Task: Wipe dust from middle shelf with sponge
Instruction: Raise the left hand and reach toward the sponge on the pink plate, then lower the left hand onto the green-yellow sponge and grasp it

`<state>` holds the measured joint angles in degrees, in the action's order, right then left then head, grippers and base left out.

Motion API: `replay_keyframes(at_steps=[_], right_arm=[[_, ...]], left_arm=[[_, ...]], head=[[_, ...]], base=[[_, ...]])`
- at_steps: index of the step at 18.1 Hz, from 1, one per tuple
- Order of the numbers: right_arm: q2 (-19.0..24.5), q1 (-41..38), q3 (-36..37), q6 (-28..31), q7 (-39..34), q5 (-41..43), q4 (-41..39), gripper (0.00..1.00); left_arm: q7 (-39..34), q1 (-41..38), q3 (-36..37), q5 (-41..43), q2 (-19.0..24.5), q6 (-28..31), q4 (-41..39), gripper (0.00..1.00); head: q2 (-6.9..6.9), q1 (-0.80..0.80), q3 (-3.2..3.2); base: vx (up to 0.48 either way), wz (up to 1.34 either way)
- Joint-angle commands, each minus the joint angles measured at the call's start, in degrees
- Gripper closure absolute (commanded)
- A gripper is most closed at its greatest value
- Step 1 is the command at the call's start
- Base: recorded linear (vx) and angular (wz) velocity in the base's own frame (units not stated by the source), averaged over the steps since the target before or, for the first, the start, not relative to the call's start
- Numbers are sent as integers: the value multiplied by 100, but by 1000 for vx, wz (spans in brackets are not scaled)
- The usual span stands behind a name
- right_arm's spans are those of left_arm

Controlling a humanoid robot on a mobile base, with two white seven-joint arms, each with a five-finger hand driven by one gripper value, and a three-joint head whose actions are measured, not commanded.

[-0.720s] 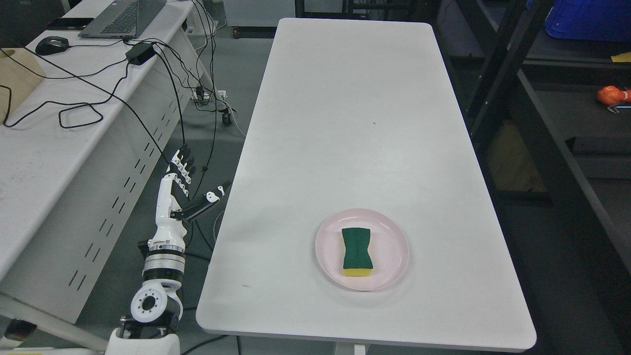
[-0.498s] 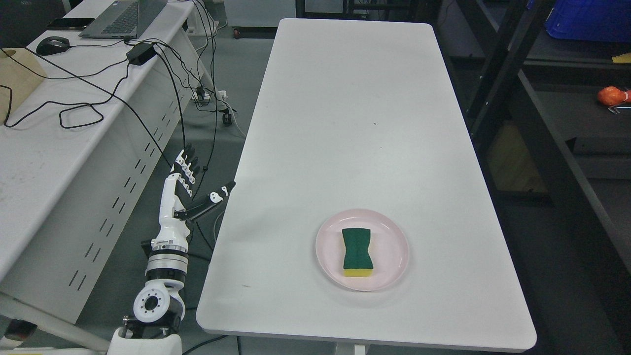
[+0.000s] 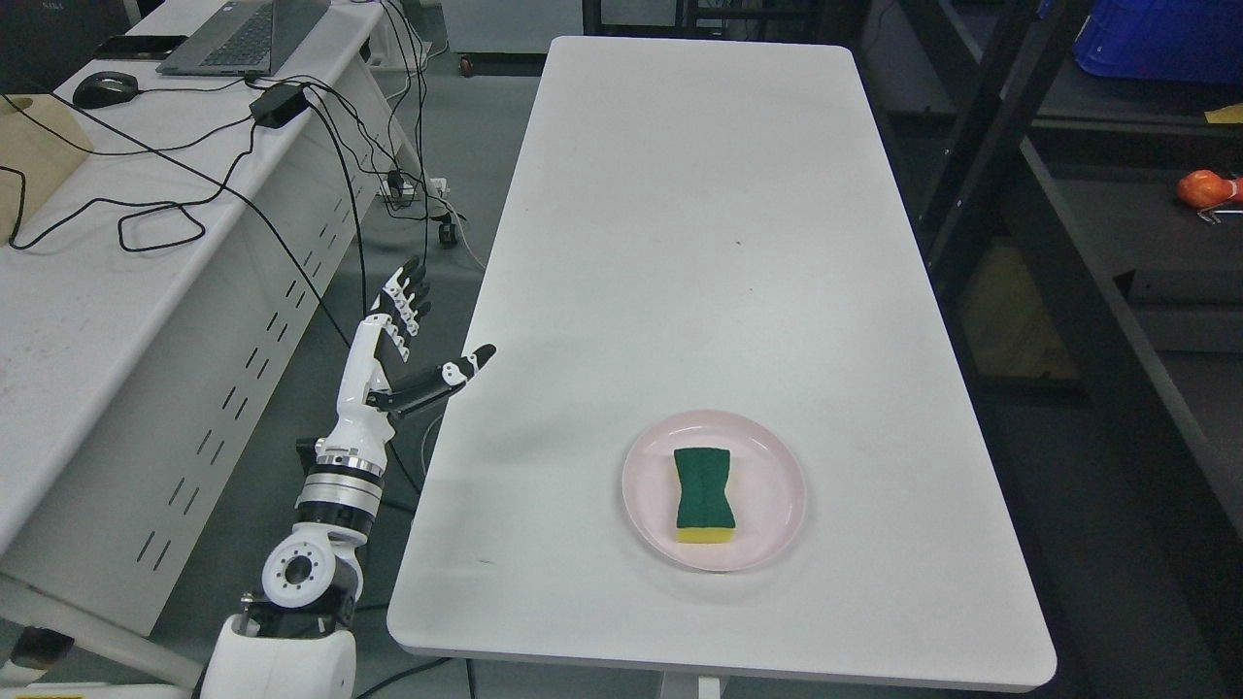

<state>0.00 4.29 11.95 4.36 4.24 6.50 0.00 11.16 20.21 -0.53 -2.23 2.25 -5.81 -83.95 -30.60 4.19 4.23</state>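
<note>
The robot's left hand hovers empty with fingers spread; to its right, a sponge rests on a pink plate.

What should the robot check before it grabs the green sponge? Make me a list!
1. Sponge lies flat on the pink plate: ok.
2. Left hand holds nothing, fingers spread: ok.
3. Left hand is over the sponge: not ok, it hangs beside the white table's left edge.
4. Tabletop between hand and plate is clear: ok.
5. Right hand ready: cannot tell, out of view.
6. Middle shelf needs dusting: cannot tell, too dark.
</note>
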Motion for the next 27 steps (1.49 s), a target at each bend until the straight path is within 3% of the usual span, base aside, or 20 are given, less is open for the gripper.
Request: replay_keyframes(at_steps=[1, 7, 11, 16, 20, 27], right_arm=[[-100, 1, 0, 3, -2, 0, -100, 0], [-100, 1, -9, 3, -2, 0, -100, 0], [-100, 1, 0, 3, -2, 0, -100, 0], [-100, 1, 0, 3, -2, 0, -100, 0], [-100, 1, 0, 3, -2, 0, -100, 0], [-100, 1, 0, 3, -2, 0, -100, 0]], left_arm=[[1281, 1168, 351, 1658, 697, -628, 589, 7], [1740, 2171, 1642, 4834, 943, -2572, 1082, 7], [1740, 2479, 2713, 6196, 953, -3074, 1223, 8], [1696, 2672, 3709, 6683, 479, -3128, 1548, 12], [1827, 2822, 3789, 6665, -22, -3548, 1488, 12], [2855, 2726, 3780, 6665, -76, -3664, 750, 13]], head=[[0, 0, 0], [0, 0, 0], [0, 0, 0], [0, 0, 0], [0, 0, 0], [0, 0, 0]], base=[[0, 0], [0, 0], [0, 0], [0, 0], [0, 0], [0, 0]])
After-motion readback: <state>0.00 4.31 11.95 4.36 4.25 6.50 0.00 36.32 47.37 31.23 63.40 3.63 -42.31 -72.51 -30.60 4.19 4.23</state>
